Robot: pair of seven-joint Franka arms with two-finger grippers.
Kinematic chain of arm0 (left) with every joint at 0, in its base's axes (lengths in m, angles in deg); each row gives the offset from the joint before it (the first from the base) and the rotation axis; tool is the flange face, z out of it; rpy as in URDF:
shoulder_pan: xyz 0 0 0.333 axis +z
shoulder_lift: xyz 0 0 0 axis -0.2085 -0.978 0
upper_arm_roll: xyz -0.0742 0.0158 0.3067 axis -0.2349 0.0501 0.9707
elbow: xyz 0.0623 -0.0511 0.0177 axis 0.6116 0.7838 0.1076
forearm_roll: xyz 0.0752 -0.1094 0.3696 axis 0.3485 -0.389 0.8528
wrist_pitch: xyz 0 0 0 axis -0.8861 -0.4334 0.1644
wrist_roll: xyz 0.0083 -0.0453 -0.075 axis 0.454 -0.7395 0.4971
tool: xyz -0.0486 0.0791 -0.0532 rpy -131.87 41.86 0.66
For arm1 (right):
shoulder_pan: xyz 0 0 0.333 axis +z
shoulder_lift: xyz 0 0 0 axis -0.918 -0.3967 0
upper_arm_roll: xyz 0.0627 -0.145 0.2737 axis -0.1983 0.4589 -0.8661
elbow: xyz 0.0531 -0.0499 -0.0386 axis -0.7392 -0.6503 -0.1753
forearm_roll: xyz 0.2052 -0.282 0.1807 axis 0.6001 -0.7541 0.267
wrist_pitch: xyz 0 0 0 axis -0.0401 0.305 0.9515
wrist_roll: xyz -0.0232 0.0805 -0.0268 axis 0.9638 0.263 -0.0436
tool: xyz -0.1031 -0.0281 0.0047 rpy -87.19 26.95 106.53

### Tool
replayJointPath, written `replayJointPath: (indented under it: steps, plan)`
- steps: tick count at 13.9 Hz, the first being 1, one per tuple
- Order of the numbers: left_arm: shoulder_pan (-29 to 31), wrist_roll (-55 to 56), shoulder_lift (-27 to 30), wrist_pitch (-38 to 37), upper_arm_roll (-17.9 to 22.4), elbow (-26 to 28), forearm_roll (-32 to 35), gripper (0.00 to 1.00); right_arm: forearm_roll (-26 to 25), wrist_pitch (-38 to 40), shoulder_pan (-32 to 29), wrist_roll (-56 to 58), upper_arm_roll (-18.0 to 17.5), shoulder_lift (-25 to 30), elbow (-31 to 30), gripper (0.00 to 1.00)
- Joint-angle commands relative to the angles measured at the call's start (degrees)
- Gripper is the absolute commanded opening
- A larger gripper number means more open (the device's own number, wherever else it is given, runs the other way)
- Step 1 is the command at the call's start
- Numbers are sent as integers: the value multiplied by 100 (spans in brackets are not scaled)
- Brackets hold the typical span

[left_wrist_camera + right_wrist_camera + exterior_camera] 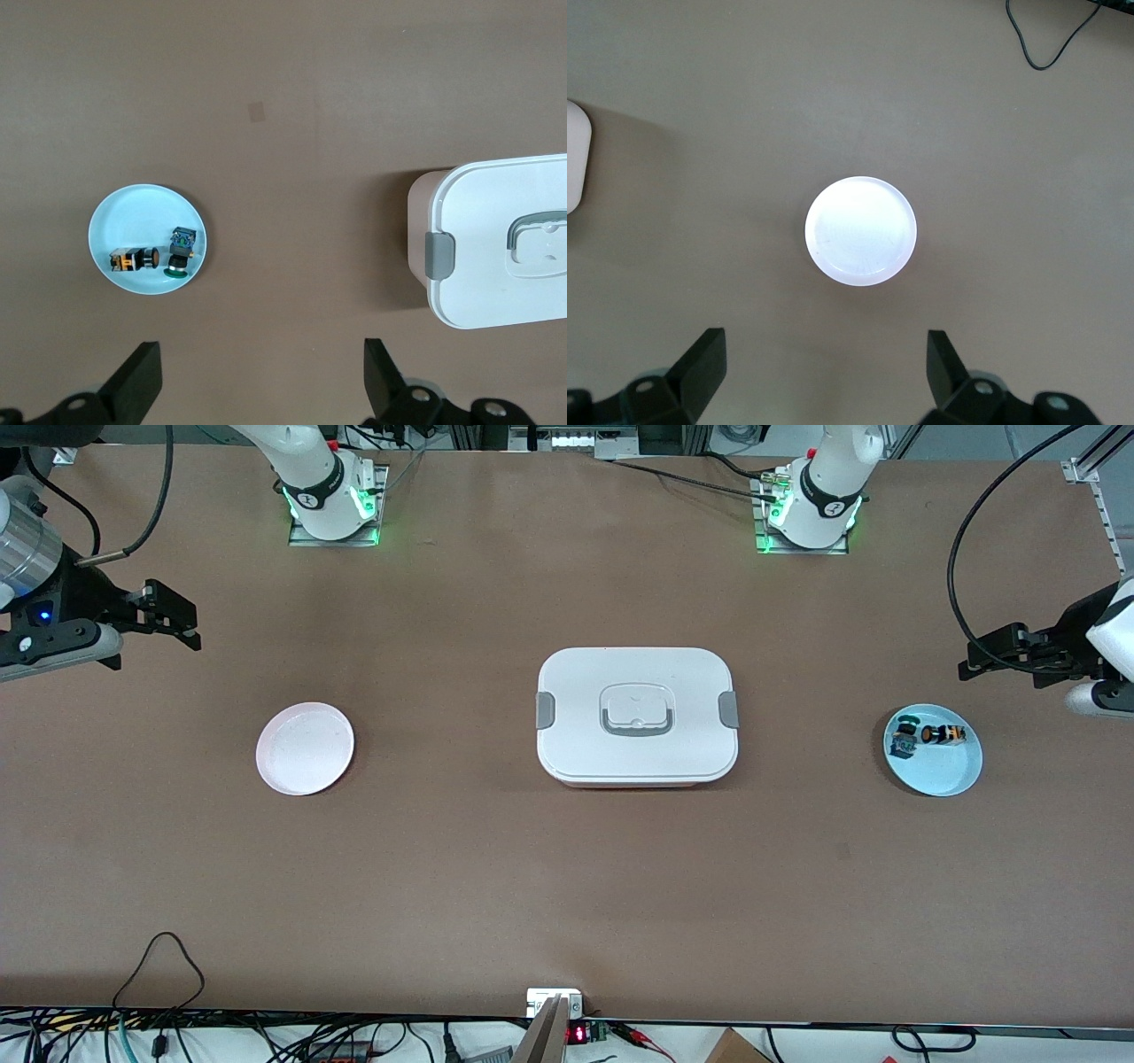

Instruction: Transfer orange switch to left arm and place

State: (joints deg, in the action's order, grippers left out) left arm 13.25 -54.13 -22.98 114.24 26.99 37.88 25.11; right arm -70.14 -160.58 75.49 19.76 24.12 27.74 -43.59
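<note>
Nearest the front camera of the three things in the table's (567, 886) middle band sat the blue plate (952, 775), close to the edge at the left arm's end. The orange switch (936, 733) lay on its side in it, just beside a green-capped switch (904, 740); it had not yet been picked up. The box (637, 716) stood closed at the table's centre, squarely between that plate and the empty pink plate (305, 747) toward the right arm's end, so a straight carry would likely meet it, which is probably why a handover between arms was called for.

Farther back, the left gripper (1005, 657) hung above the table near the blue plate, fingers spread wide and holding nothing. The right gripper (168, 615) waited high over its own end, near the pink plate, fingers equally wide and empty.
</note>
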Motion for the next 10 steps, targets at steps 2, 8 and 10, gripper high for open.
replayJointPath:
  steps: [2, 8, 10]
  plan:
    - [-42, 426, 827, 628, -38, 1122, 56, 100, -43, -26, -33, 20, -16, 6, 25, 100]
    - [-209, 480, 943, 761, 32, 1301, 160, 100, -43, -53, -33, 20, -16, 6, 25, 100]
    - [-524, 488, 943, 866, 32, 1292, 835, 100, -43, -53, -33, 20, -16, -3, 25, 100]
